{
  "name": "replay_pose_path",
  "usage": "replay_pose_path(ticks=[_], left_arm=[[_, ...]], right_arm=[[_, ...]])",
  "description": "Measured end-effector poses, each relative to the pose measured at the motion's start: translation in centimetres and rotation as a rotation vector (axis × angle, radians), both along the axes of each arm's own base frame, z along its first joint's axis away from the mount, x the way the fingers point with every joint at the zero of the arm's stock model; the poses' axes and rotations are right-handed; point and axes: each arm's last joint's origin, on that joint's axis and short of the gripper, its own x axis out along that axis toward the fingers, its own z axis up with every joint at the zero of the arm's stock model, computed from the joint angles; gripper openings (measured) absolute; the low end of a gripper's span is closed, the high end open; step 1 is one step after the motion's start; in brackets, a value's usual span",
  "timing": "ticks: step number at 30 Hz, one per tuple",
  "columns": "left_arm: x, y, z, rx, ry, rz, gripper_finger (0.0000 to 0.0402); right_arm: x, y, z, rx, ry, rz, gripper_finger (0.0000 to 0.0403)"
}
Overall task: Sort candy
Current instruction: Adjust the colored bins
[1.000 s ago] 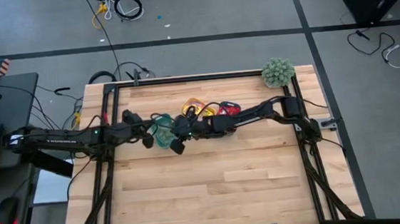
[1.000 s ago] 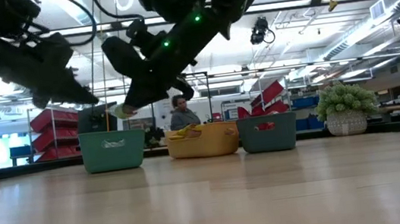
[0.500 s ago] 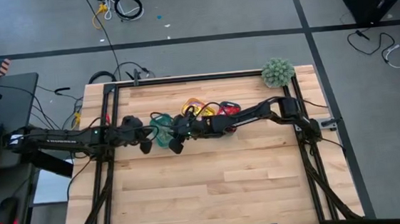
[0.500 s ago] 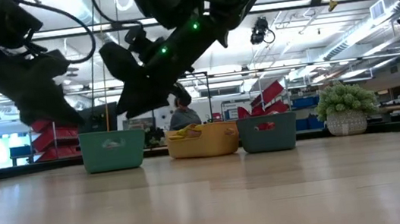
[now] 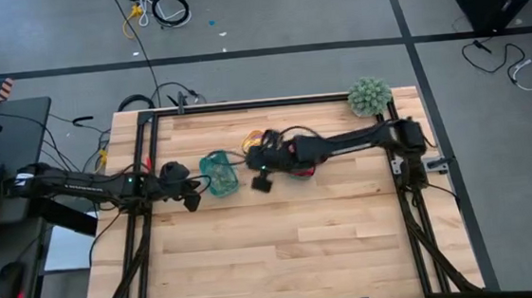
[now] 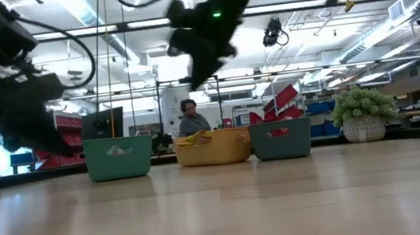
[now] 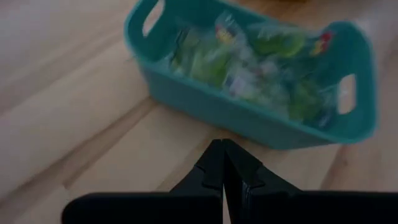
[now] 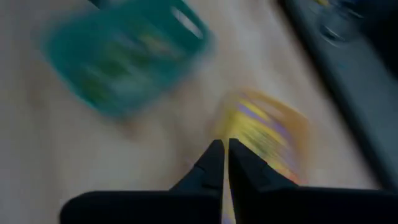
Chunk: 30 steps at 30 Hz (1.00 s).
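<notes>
Three small trays stand in a row near the far edge. The teal tray [image 5: 218, 173] [image 7: 249, 118] holds pale green candy [image 7: 249, 62]. The yellow tray [image 6: 212, 148] holds yellow candy and is mostly covered by my right arm in the high view. The blue tray [image 6: 281, 139] holds red candy [image 5: 301, 149]. My left gripper [image 5: 192, 200] [image 7: 222, 149] is shut and empty, just left of the teal tray, above the table. My right gripper [image 5: 261, 183] [image 8: 224, 149] is shut and empty, raised in front of the yellow tray [image 8: 261, 130].
A fuzzy green plant [image 5: 369, 95] sits at the far right corner. Bare wooden table [image 5: 284, 252] stretches across the near half. A black frame rail [image 5: 262, 104] runs along the far edge. In the low view a person [image 6: 190, 121] sits in the room behind the trays.
My right gripper has swung from above the teal tray toward the table's right and risen, now in front of the yellow tray. My left gripper has drawn back toward the table's left edge, away from the teal tray, and dropped lower. The trays stayed in place.
</notes>
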Motion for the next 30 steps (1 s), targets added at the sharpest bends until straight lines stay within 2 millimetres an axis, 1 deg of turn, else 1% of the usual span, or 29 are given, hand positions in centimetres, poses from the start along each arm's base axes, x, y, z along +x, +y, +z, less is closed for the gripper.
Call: replay_pose_path(ticks=[1,3,5,7,9,11,16,18,21,24,30], left_arm=[[-0.1,0.0,-0.4,-0.008,-0.003,0.012,0.0],[-0.1,0.1,-1.0,-0.002,-0.03,0.028,0.0],[0.1,0.1,-1.4,0.006,-0.086,0.042,0.0],[0.2,0.2,-1.5,0.026,-0.13,0.059,0.0],[0.2,0.4,-1.6,0.054,-0.153,0.081,0.0],[0.2,0.6,-1.7,0.077,-0.17,0.101,0.0],[0.2,1.1,-2.0,0.113,-0.199,0.122,0.0],[0.2,1.4,-2.2,0.131,-0.21,0.13,0.0],[0.2,1.7,-2.3,0.155,-0.233,0.142,0.0],[0.2,2.1,-2.2,0.197,-0.252,0.143,0.0],[0.5,2.7,-1.3,0.31,-0.273,0.123,0.0]], right_arm=[[-0.9,-0.5,0.4,-0.025,0.05,-0.03,0.0008],[-2.3,-1.8,1.4,-0.036,0.105,-0.103,0.001],[-3.5,-3.4,1.6,-0.022,0.151,-0.173,0.0006],[-4.3,-5.0,0.8,-0.012,0.196,-0.217,0.0002],[-4.9,-6.4,-0.1,0.039,0.224,-0.23,0.0002],[-5.3,-7.7,-1.0,0.094,0.215,-0.234,0.0001],[-6.5,-9.7,-3.4,0.187,0.206,-0.266,0.0],[-6.7,-10.0,-4.0,0.218,0.195,-0.27,0.0],[-6.9,-10.0,-4.8,0.27,0.178,-0.251,0.0],[-6.5,-9.7,-4.8,0.299,0.136,-0.214,0.0],[-5.9,-8.4,-4.8,0.379,0.111,-0.127,0.0]])
